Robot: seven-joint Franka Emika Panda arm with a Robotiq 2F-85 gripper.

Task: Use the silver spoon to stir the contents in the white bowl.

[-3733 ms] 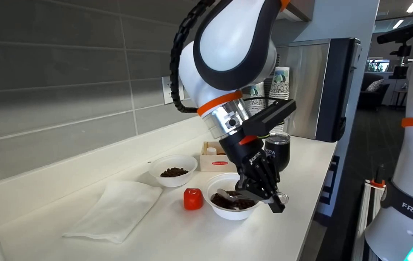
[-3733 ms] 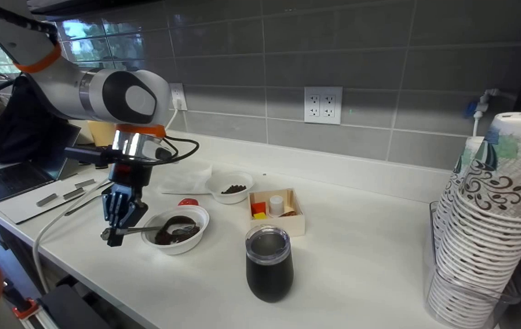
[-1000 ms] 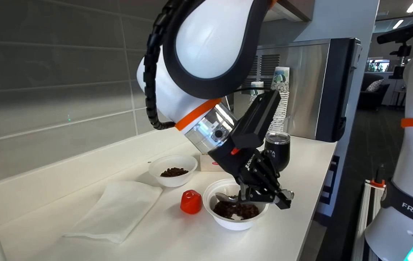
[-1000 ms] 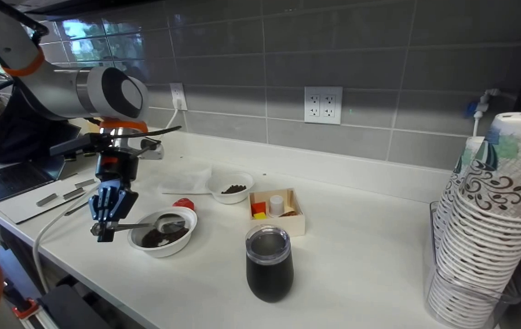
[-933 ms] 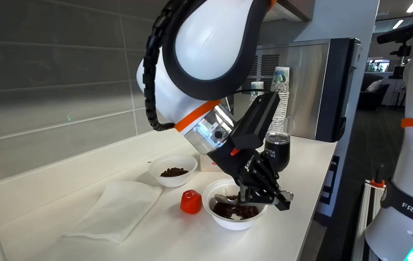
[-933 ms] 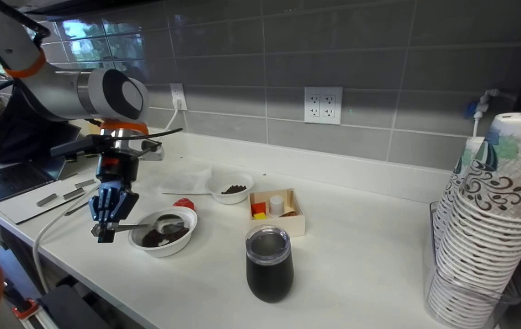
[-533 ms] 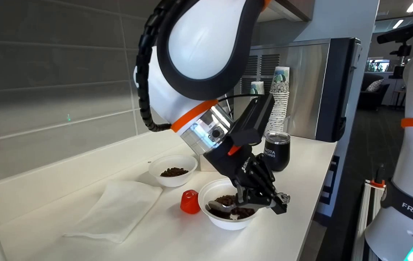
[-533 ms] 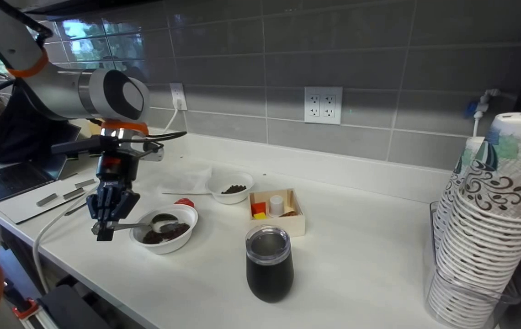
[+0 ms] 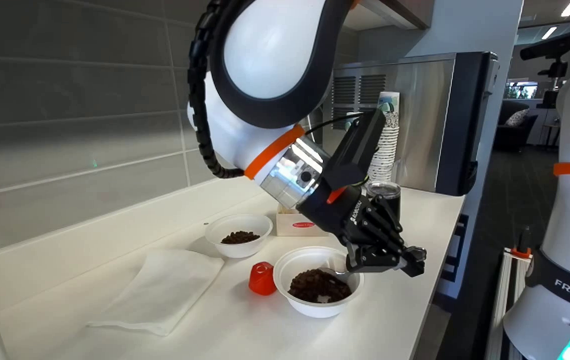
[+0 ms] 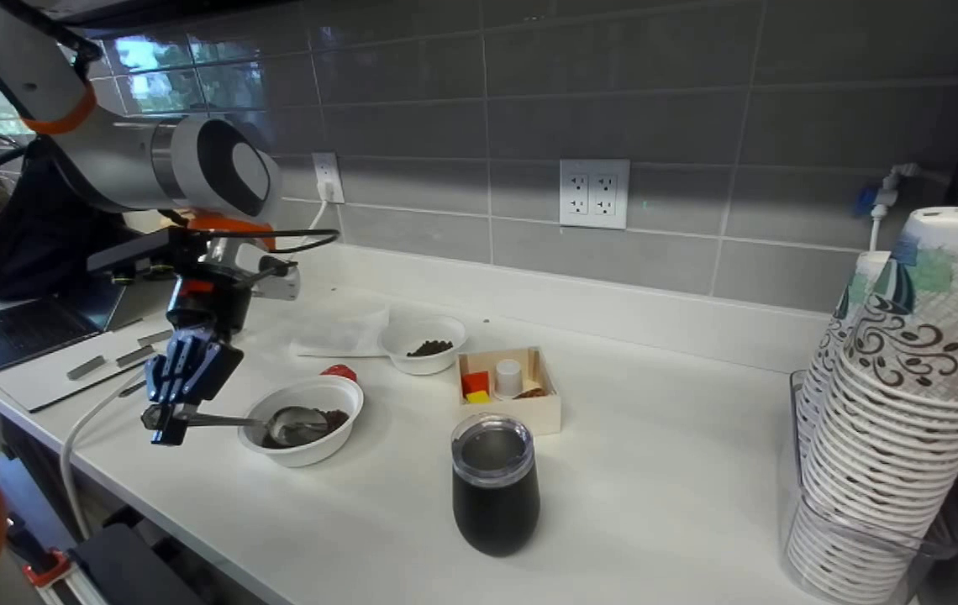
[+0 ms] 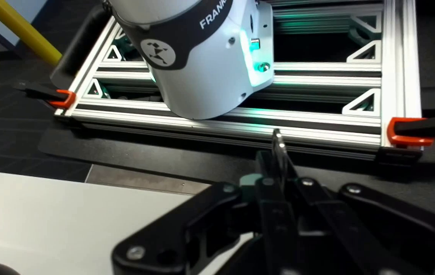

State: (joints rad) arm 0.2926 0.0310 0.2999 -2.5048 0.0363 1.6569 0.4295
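1. I'm pinching the handle of the silver spoon [image 10: 281, 426] with the end effector [image 10: 175, 423], which is hovering just beyond the rim of the white bowl [image 9: 315, 309].
2. The spoon's head is sitting inside the white bowl, at the dark brown bits [image 9: 315, 286]; I'm not managing to tell how deep it is reaching.
3. The handle's tip is poking out past the end effector, on the side away from the white bowl.
4. The white bowl is standing upright on the worktop [image 10: 655, 470], and a red object [image 9: 262, 278] is sitting just beside it.
5. In an exterior view, an open box [image 10: 542, 413] and a black tumbler [image 10: 496, 512] are standing right of the white bowl.
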